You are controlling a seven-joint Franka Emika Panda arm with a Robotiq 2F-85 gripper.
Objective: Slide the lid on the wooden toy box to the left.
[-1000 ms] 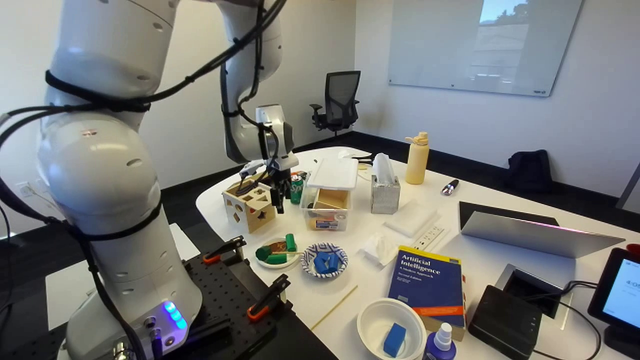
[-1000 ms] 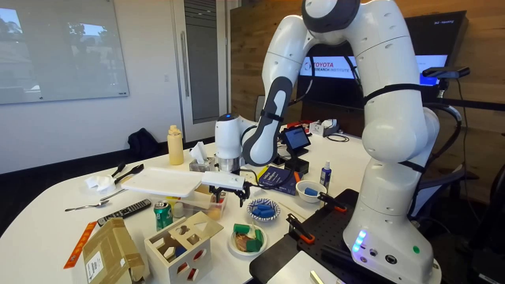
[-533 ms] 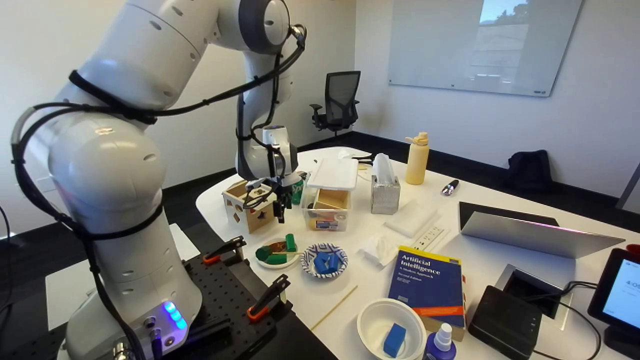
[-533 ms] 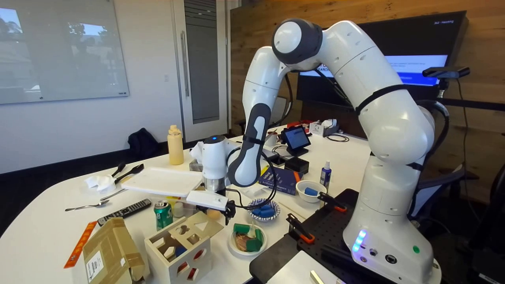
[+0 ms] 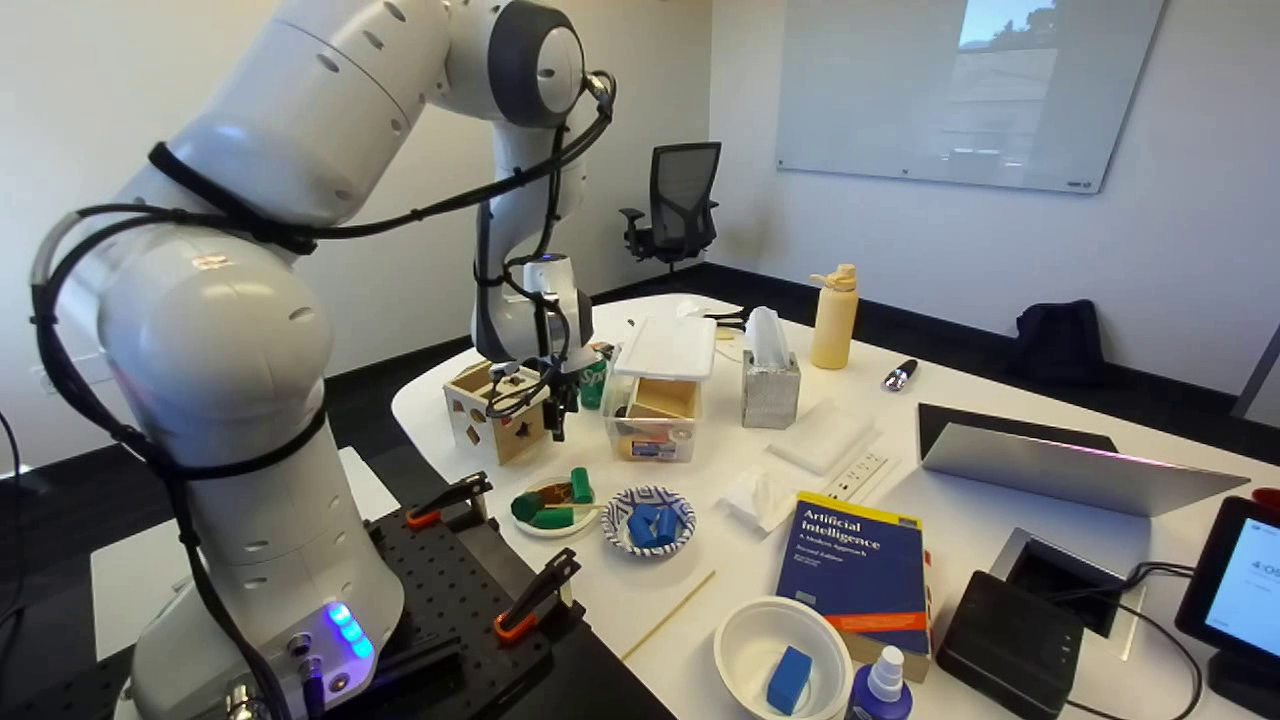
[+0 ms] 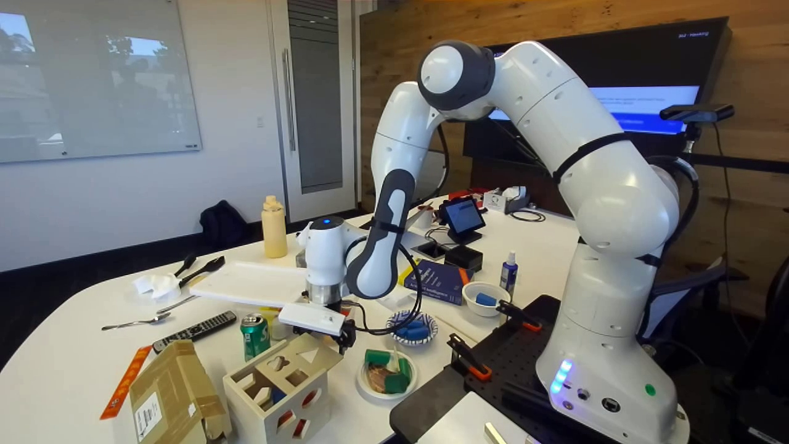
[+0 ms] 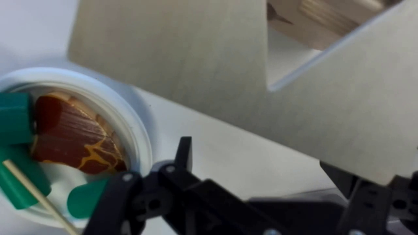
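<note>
By the flat pale-wood lid (image 7: 202, 68), the black gripper (image 7: 256, 152) just moved in, jaws wide apart, holding nothing; lid and cubic pale-wood box with cut-outs (image 6: 294, 402) nudged slightly, push probably starting.

Blue blocks (image 5: 666, 525) in a patterned bowl (image 5: 615, 520), yellow bottle (image 5: 834, 325), green can (image 6: 255, 338)

Two wide views, one close
In an exterior view, the table (image 5: 625, 600) is overlooked from beside the arm's base (image 5: 285, 560) toward the far rounded corner; in an exterior view, the wooden toy box (image 6: 290, 402) is faced closely from that corner. The plate (image 7: 142, 143), shared by both, is looked down upon in the wrist view.
</note>
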